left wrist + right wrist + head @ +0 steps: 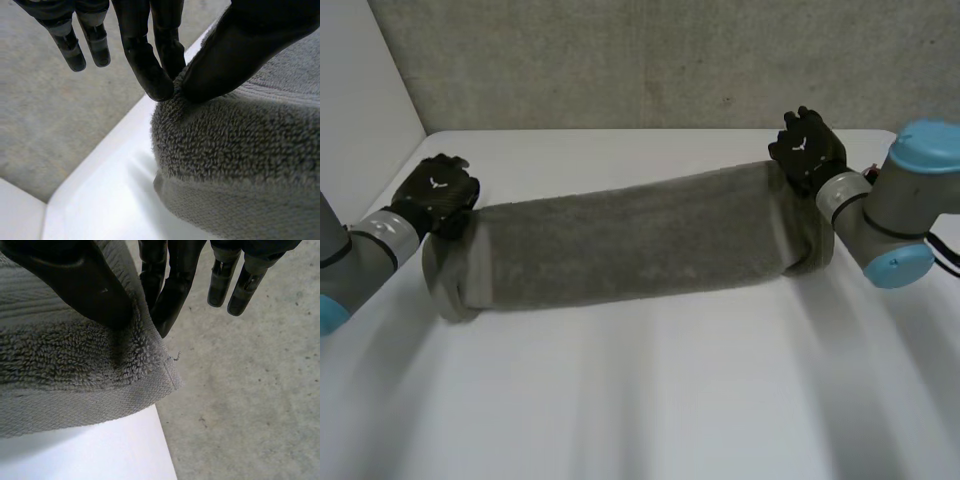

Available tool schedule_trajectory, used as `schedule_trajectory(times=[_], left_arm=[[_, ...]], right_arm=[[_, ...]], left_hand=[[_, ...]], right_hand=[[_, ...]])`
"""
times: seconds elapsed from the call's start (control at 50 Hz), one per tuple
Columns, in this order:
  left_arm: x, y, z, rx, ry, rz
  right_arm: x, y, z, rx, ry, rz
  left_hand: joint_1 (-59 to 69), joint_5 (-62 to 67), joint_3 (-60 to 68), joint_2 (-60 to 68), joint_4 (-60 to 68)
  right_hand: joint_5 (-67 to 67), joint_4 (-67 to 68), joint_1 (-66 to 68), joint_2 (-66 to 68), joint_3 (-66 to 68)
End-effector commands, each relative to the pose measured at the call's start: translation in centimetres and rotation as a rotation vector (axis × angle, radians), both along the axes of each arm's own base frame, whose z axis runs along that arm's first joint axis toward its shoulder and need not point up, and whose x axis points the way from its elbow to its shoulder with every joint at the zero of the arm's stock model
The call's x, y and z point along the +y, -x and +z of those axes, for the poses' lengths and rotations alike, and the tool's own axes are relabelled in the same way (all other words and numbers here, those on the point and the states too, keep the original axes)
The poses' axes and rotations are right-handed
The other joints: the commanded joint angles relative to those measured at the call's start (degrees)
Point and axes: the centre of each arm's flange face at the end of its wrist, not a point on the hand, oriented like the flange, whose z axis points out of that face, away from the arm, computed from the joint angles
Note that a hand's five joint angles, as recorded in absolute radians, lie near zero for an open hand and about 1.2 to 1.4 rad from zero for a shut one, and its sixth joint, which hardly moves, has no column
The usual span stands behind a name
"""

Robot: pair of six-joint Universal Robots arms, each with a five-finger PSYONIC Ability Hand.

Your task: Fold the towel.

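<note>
White table (650, 410), near part bare; grey towel (630, 240) across its middle as a long band. Left hand (438, 192) and right hand (807, 148), at its far corners: each pinches cloth between thumb and fingers, plain in the wrist views, where the head view gives their backs. Step, by judgement: lengthwise fold in hand; next calls for laying the held edge level, releasing together
</note>
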Motion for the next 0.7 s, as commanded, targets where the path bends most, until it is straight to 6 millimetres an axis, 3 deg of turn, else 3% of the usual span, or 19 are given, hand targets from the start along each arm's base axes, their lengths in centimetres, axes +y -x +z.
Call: schedule_trajectory(times=[0.02,0.3,0.5,0.7], left_arm=[[-0.4,0.2,-0.1,-0.001,0.047,0.009],[-1.2,0.8,-1.8,-0.008,0.073,-0.009],[-2.1,0.8,-3.8,-0.011,0.07,-0.009],[-3.0,1.0,-4.3,-0.009,0.112,-0.011]], right_arm=[[-0.8,-0.5,-2.1,-0.023,-0.02,0.0],[-1.9,-1.2,-3.3,-0.068,0.04,0.014],[-2.5,-1.6,-5.2,-0.066,0.034,0.021],[-2.9,-1.8,-6.9,-0.062,0.025,0.028]], left_hand=[[4.6,2.7,-2.8,2.3,-3.2],[4.6,2.7,-2.8,2.3,-3.2],[4.6,2.7,-2.8,2.3,-3.2],[4.6,2.7,-2.8,2.3,-3.2]], right_hand=[[3.0,-3.8,6.0,3.3,-2.3],[3.0,-3.8,6.0,3.3,-2.3],[3.0,-3.8,6.0,3.3,-2.3],[3.0,-3.8,6.0,3.3,-2.3]])
